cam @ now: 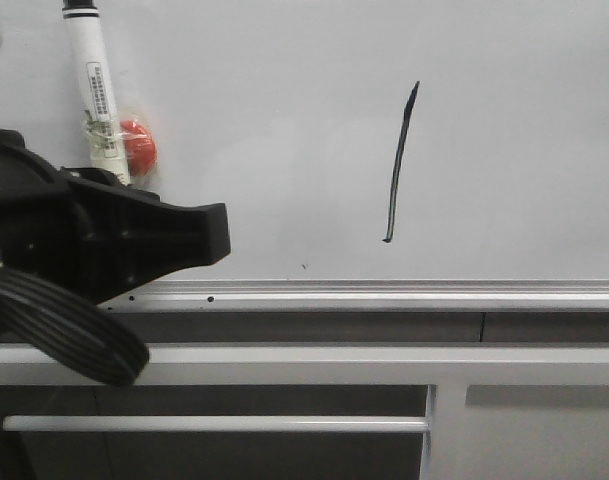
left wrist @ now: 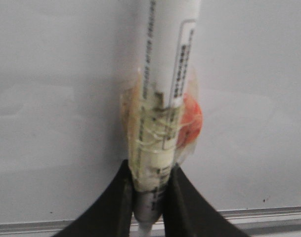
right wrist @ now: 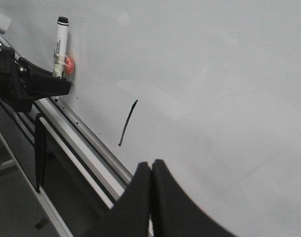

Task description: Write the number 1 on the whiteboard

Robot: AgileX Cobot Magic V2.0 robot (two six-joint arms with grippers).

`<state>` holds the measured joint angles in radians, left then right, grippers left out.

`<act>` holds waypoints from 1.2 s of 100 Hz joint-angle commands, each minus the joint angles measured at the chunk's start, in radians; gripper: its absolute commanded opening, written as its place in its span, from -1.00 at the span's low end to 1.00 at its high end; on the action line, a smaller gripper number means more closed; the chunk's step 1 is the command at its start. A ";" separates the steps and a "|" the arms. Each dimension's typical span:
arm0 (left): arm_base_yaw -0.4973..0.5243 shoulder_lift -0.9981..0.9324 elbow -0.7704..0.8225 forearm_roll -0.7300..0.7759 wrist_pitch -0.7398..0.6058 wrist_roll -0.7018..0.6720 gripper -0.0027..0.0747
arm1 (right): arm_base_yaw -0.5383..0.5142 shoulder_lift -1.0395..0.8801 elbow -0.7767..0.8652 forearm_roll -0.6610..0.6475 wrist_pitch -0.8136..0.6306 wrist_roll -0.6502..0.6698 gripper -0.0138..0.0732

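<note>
A glossy white-grey whiteboard [cam: 284, 120] fills the upper part of the front view, with a silver aluminium rail [cam: 404, 292] along its lower edge and a grey-white metal frame [cam: 314, 362] with a horizontal bar below it. The number 1 [cam: 400, 165] stands right of the board's middle as a thin black, slightly slanted stroke with a tiny hook at its foot, ending a little above the rail. At the left, the left gripper [cam: 119, 185] reaches up from the lower left edge, a ribbed black cable [cam: 64, 335] looping beneath it. Its jaws are clamped on a white marker [cam: 96, 85] that points upward against the board, well apart from the stroke. A red-orange lump [cam: 138, 145] sits beside the marker's wrapped lower barrel.

In the left wrist view the black jaws pinch the marker's [left wrist: 165, 59] base, which is bound in clear tape and thread [left wrist: 152, 143], the red lump [left wrist: 192, 121] pressed to its side against the whiteboard [left wrist: 56, 98].

In the right wrist view the right gripper [right wrist: 150, 170] shows its two black tips closed together with nothing between them, in front of the whiteboard [right wrist: 219, 74]. The number 1 [right wrist: 128, 123] lies between it and the left gripper [right wrist: 56, 84], which holds the marker [right wrist: 60, 44] farther along the rail [right wrist: 91, 138].
</note>
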<state>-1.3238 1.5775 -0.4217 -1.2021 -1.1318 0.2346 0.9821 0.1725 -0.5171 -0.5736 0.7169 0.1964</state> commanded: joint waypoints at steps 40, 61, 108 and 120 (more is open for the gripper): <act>0.006 -0.017 -0.019 0.042 -0.239 -0.003 -0.29 | -0.005 0.014 -0.024 -0.040 -0.076 -0.001 -0.83; 0.006 -0.017 -0.019 0.029 -0.239 -0.003 0.08 | -0.005 0.014 -0.024 -0.040 -0.076 -0.001 -0.83; -0.099 -0.025 -0.015 -0.100 -0.252 0.052 0.08 | -0.005 0.014 -0.024 -0.040 -0.074 -0.001 -0.83; -0.110 -0.051 -0.015 -0.143 -0.252 0.079 0.08 | -0.005 0.014 -0.024 -0.040 -0.070 -0.001 -0.83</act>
<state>-1.4211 1.5730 -0.4217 -1.3358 -1.1447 0.2973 0.9821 0.1725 -0.5153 -0.5736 0.7169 0.1964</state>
